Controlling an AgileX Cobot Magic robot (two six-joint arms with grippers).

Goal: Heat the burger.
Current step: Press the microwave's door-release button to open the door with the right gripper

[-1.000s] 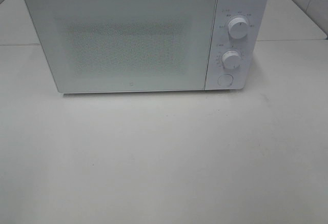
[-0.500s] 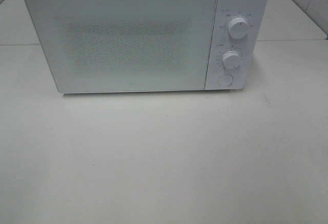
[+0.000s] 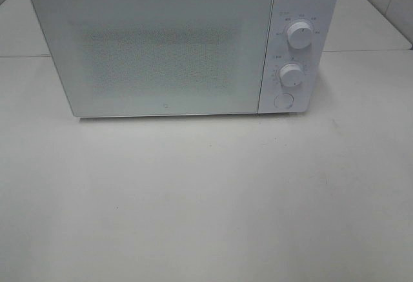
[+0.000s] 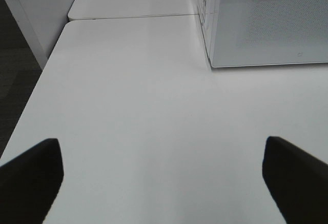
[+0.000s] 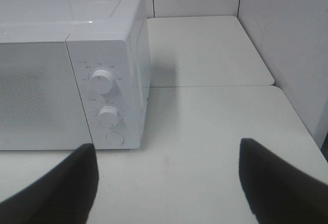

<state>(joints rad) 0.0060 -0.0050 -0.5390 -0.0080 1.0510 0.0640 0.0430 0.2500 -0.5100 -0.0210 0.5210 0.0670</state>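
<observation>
No view shows the burger; it is out of sight. A white microwave [image 3: 161,50] stands at the back of the table with its door shut, and its frosted window shows nothing of the inside. My left gripper [image 4: 163,183] is open, its dark fingertips [image 4: 31,178] wide apart over bare tabletop, short of the microwave's [image 4: 271,19] left front corner. My right gripper [image 5: 169,188] is open too, with nothing between its fingers, and faces the microwave's [image 5: 41,96] control panel from the right front. Neither arm appears in the exterior high view.
The control panel carries an upper knob [image 3: 300,35], a lower knob [image 3: 291,75] and a round button [image 3: 282,100]. White tabletop [image 3: 206,198] spreads in front of the microwave. A wall [image 5: 287,39] rises at the right, and the table's left edge [image 4: 31,101] drops to dark floor.
</observation>
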